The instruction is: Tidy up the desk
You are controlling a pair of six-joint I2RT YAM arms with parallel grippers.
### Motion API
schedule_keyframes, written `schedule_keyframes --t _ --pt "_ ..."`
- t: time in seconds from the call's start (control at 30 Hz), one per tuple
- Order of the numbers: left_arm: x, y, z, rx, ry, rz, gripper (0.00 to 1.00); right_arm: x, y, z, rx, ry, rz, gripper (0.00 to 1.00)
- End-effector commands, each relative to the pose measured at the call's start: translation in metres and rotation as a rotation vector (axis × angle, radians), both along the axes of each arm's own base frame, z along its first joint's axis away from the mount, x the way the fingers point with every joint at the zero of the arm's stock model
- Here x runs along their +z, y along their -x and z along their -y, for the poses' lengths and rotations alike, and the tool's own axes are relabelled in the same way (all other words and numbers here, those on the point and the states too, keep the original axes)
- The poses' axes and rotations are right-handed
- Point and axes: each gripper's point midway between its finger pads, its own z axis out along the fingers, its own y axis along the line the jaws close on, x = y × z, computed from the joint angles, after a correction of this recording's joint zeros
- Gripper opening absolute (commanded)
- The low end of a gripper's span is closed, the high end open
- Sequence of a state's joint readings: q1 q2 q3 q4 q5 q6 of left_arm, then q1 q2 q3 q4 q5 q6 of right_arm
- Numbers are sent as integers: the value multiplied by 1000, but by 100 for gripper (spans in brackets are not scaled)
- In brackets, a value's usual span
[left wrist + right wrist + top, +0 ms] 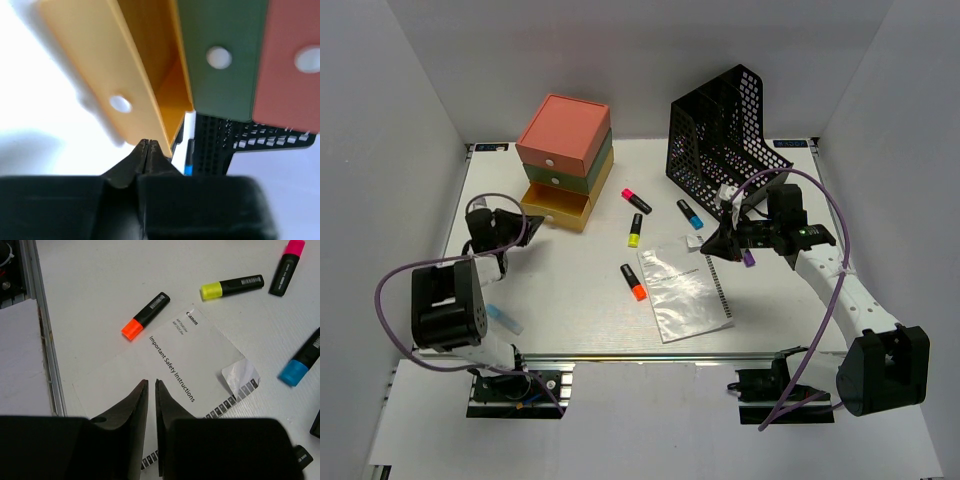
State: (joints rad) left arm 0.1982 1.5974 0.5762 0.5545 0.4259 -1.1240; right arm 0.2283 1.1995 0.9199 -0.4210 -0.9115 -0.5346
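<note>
The white desk (570, 300) holds a booklet (685, 292) and orange (633, 282), yellow (635, 230), pink (636, 200) and blue (690, 213) highlighters. My left gripper (528, 223) is shut and empty. In the left wrist view its tips (147, 145) overlap the front corner of the pulled-out yellow drawer (120, 75). My right gripper (713, 246) hovers over the booklet (185, 365). Its jaws (151, 383) are nearly closed with nothing between them. The orange (145, 316), yellow (232, 287), pink (286, 266) and blue (302, 365) highlighters lie beyond it.
The pink-green-yellow drawer box (565, 150) stands at the back left. The black mesh file holder (720, 135) stands at the back right. A purple marker (748, 257) lies under the right wrist. A light blue object (505, 318) lies by the left arm. The metal rail (650, 355) runs along the near edge.
</note>
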Motion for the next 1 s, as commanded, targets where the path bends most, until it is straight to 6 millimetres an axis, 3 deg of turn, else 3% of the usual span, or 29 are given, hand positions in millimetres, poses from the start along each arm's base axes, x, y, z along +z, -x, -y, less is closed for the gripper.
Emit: schedule_keyframes --t 0.0,0.03,0.13,0.17,0.2,0.23,0.33,0.4,0.47,0.5,0.53,0.57,0.63,0.67,0.7,0.73,0.97 --pt "12 15 9 -118 -144 -46 4 8 -9 3 -26 9 28 16" --pt "18 16 9 -139 -157 -75 0 7 -11 3 -36 12 26 14" --pt "37 33 39 -267 -181 -59 0 7 -20 6 -96 20 13 5" --pt "56 38 49 -301 -234 0 0 7 -21 6 -118 18 -4 2" --pt "50 53 53 -323 -246 -64 4 5 -26 9 -152 31 -9 2" --pt "60 56 58 -339 -269 -52 8 6 -31 11 -179 30 -6 1" --pt "76 79 84 -421 -323 -39 27 5 -43 16 -252 33 -26 7" --pt "88 86 98 -450 -354 -30 33 1 -51 23 -312 47 -47 16" --pt "94 96 128 -527 -377 -17 39 0 -58 28 -357 44 -75 26" --pt "90 99 133 -528 -408 -42 40 -1 -61 32 -380 49 -79 40" --pt "84 110 156 -594 -434 -53 43 -3 -63 34 -395 47 -90 47" --pt "89 111 167 -610 -460 -47 44 -3 -65 37 -408 46 -87 55" --pt "68 115 175 -610 -557 -130 45 -2 -69 44 -438 43 -86 56" --pt "63 125 193 -656 -591 -132 46 -2 -70 46 -446 40 -90 56" --pt "55 120 192 -619 -655 -166 47 -1 -73 52 -468 36 -89 56" --pt "50 128 205 -632 -677 -177 47 -1 -73 54 -470 34 -88 55" --pt "18 137 226 -547 -793 -326 48 2 -75 66 -489 11 -92 52"
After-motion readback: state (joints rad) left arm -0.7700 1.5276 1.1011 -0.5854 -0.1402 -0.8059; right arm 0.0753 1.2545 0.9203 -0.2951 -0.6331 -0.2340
